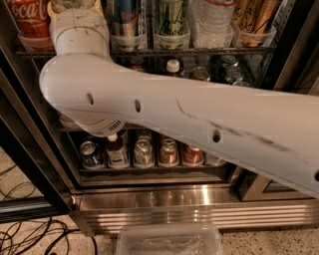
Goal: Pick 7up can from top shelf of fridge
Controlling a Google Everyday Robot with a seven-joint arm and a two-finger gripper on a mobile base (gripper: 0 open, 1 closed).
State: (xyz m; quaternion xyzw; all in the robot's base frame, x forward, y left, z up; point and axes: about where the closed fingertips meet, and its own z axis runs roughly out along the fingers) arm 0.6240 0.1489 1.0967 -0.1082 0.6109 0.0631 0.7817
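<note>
A white robot arm (164, 114) crosses the fridge (164, 199) and bends up at left past the top shelf (209, 51). Its gripper is above the picture's edge, so its state cannot be told. The 7up can (172, 20) stands there, right of the wrist. The gripper should probably shift right and close squarely, sparing one Coca-Cola can (31, 17), one Red Bull can (124, 17) and one water bottle (212, 20).

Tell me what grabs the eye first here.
A big white robot arm stretches across the fridge, its wrist passing the top edge at upper left, so the end effector is out of view. Behind it the top shelf holds the 7up can near the middle.
</note>
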